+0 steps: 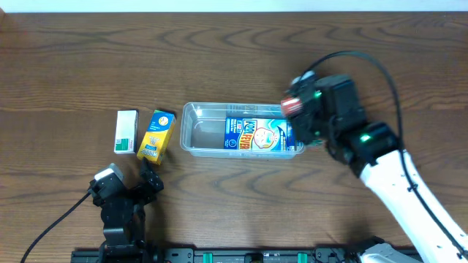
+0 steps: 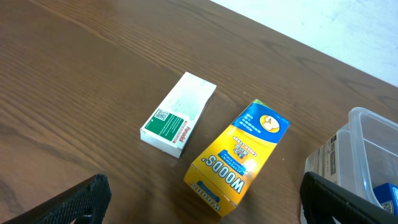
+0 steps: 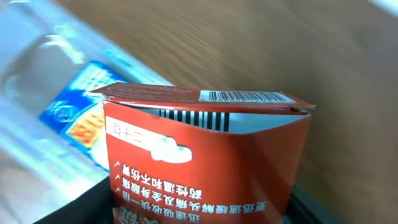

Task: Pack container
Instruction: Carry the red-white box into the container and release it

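The container (image 1: 191, 139) is a clear rectangular tub in the middle of the table, with a blue box (image 1: 256, 136) lying flat inside it. My right gripper (image 1: 298, 111) hovers over the tub's right end, partly open around a red box (image 1: 292, 106). In the right wrist view the red box (image 3: 205, 162) fills the space between the jaws of the right gripper (image 3: 199, 214), above the container (image 3: 31, 68) and the blue box (image 3: 78, 118). My left gripper (image 1: 150, 177) sits open near the front left, empty. The open left gripper (image 2: 204, 186) faces a yellow box (image 2: 239, 155).
A white and green box (image 1: 126, 131) and the yellow box (image 1: 156, 136) lie side by side left of the tub. The white and green box (image 2: 179, 114) also shows in the left wrist view, with the tub's corner (image 2: 373, 127) at the right edge.
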Available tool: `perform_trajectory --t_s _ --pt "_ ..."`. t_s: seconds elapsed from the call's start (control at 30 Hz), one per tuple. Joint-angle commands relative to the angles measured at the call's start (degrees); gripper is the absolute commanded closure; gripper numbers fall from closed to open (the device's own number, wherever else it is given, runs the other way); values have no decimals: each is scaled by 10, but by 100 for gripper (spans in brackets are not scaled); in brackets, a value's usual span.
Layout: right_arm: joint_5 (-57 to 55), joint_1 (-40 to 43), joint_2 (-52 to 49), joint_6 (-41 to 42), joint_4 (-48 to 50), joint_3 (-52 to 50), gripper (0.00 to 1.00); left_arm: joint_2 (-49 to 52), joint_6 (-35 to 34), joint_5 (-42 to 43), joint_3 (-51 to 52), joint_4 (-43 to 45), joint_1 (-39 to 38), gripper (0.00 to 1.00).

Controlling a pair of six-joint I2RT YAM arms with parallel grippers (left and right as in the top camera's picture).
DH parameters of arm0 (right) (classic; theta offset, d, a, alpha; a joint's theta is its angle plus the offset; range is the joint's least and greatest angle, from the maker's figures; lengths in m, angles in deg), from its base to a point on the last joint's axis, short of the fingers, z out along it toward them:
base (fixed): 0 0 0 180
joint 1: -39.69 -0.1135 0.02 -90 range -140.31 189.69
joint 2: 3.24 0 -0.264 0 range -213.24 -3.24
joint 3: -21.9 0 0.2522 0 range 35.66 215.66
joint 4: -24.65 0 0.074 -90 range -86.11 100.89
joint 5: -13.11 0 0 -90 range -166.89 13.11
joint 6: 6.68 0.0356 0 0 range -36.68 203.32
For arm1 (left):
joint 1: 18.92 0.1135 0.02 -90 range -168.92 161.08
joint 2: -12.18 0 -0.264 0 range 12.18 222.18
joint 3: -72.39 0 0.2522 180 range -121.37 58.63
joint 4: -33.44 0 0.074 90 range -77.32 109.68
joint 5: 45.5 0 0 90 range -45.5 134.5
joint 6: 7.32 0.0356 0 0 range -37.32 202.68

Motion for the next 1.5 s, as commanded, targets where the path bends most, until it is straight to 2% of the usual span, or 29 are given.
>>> perform_trajectory --t_s 0.0,0.27,0.4,0.57,0.7,0.83,0.93,1.03,1.17,1.37,1.47 --pt "4 -58 0 -101 20 10 35 -3 8 -3 11 1 -2 2" --pt "40 -145 -38 -202 154 10 23 -4 8 -3 11 1 -2 2" --pt "89 -160 -81 -219 217 10 23 -4 8 -3 11 1 -2 2" --pt "89 -169 -143 -242 271 10 22 -3 8 -3 11 1 -2 2" --pt "81 -168 -171 -241 287 10 23 -4 8 -3 11 1 -2 2" --pt "-26 -162 -169 -172 283 10 27 -3 8 -3 11 1 -2 2" --pt "-66 -146 -169 -87 269 10 37 -3 8 -3 11 1 -2 2" --pt "-47 -132 -169 -28 224 10 60 -3 8 -3 11 1 -2 2" --pt "-48 -113 -173 46 157 10 71 -4 8 -3 11 1 -2 2" --pt "5 -104 -199 55 131 10 88 -3 8 -3 11 1 -2 2" --pt "44 -104 -225 38 133 10 92 -3 8 -3 11 1 -2 2"
